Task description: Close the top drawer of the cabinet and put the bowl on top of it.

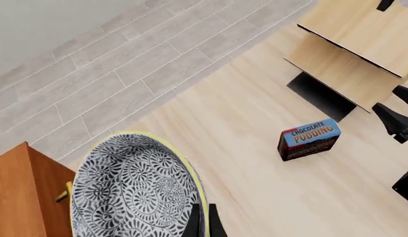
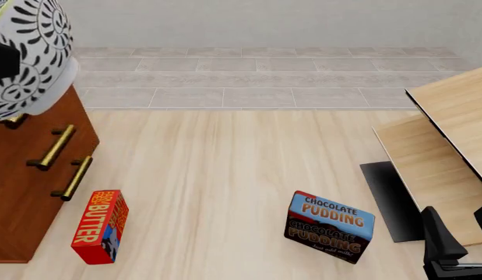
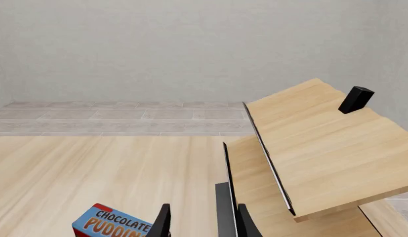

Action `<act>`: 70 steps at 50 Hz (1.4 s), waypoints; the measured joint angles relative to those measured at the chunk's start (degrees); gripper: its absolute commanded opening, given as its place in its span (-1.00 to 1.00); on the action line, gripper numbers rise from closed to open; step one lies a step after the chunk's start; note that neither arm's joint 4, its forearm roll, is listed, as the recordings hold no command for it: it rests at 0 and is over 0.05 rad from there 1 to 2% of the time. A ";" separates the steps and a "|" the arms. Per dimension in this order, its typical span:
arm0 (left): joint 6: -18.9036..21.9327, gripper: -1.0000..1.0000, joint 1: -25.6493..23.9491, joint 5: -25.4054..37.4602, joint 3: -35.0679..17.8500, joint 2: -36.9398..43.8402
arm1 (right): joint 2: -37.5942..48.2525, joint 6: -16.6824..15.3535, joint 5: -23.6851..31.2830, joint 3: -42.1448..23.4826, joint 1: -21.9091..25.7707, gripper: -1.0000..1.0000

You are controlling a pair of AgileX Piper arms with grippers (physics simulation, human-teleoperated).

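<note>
The white bowl (image 2: 35, 52) with its black floral pattern hangs tilted at the far left, in front of the upper edge of the reddish-brown cabinet (image 2: 23, 192). My left gripper (image 1: 204, 224) is shut on the bowl (image 1: 135, 187) at its rim; one dark finger (image 2: 3, 61) shows against it. The bowl covers most of the top drawer, of which only a bit of brass handle (image 2: 15, 121) shows. Both lower drawer fronts sit flush. My right gripper (image 3: 204, 224) is open and empty, low at the right (image 2: 455, 245), near the pale furniture.
A red butter box (image 2: 101, 226) stands on the floor by the cabinet's front. A chocolate pudding box (image 2: 331, 227) stands mid-floor, left of my right gripper. Pale light-wood furniture (image 2: 451, 146) with tilted panels fills the right side, with a small black block (image 3: 355, 98) on it.
</note>
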 measured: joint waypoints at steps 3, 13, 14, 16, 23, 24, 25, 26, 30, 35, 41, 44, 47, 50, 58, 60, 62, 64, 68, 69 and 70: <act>0.73 -1.00 0.92 0.06 -0.90 0.12 | 0.00 0.00 0.00 0.00 0.00 1.00; 2.83 -1.00 4.11 -0.65 -1.48 -0.03 | 0.00 0.00 0.00 0.00 0.00 1.00; 3.00 -1.00 4.44 -0.75 -1.46 -0.05 | 0.00 0.00 0.00 0.00 0.00 1.00; 3.16 -1.00 5.14 -0.97 -1.40 -0.06 | 0.00 0.00 0.00 0.00 0.00 1.00; 3.39 -1.00 7.49 -1.90 -0.62 -0.17 | 0.00 0.00 0.00 0.00 0.00 1.00; 3.34 -1.00 7.85 -2.03 -0.50 -0.17 | 0.00 0.00 0.00 0.00 0.00 1.00; 3.30 -1.00 8.25 -2.19 -0.37 -0.17 | 0.00 0.00 0.00 0.00 0.00 1.00; 3.26 -1.00 8.65 -2.37 -0.24 -0.16 | 0.00 0.00 0.00 0.00 0.00 1.00; 3.33 -1.00 10.36 -3.27 0.37 -0.17 | 0.00 0.00 0.00 0.00 0.00 1.00; 3.71 -1.00 12.47 -4.37 1.00 -0.21 | 0.01 0.00 0.00 0.00 0.00 1.00; 4.34 -1.00 14.72 -5.62 2.05 -0.43 | 0.00 0.00 0.00 0.00 0.00 1.00; 4.46 -1.00 15.54 -6.07 2.52 -0.50 | 0.00 0.01 0.00 0.00 0.00 1.00; 4.55 -1.00 16.30 -6.38 2.85 -0.54 | 0.00 0.00 0.00 0.00 0.00 1.00; 4.57 -1.00 17.05 -6.63 3.10 -0.53 | 0.00 0.00 0.00 0.00 0.00 1.00; 4.69 -1.00 19.47 -7.32 3.80 -0.38 | 0.00 0.01 0.00 0.00 0.00 1.00; 4.80 -1.00 20.14 -7.46 3.85 -0.32 | 0.00 0.00 0.00 0.00 0.00 1.00; 4.83 -1.00 20.82 -7.55 3.88 -0.23 | 0.00 0.00 0.00 0.00 0.00 1.00; 4.88 -1.00 21.47 -7.67 3.90 -0.14 | 0.00 0.00 0.00 0.00 0.00 1.00; 4.94 -1.00 22.73 -7.90 3.89 0.08 | 0.00 0.00 0.00 0.00 0.00 1.00; 4.94 -1.00 23.03 -7.95 3.87 0.14 | 0.00 0.00 0.00 0.00 0.00 1.00; 4.93 -1.00 23.32 -7.99 3.85 0.21 | 0.00 0.00 0.00 0.00 0.00 1.00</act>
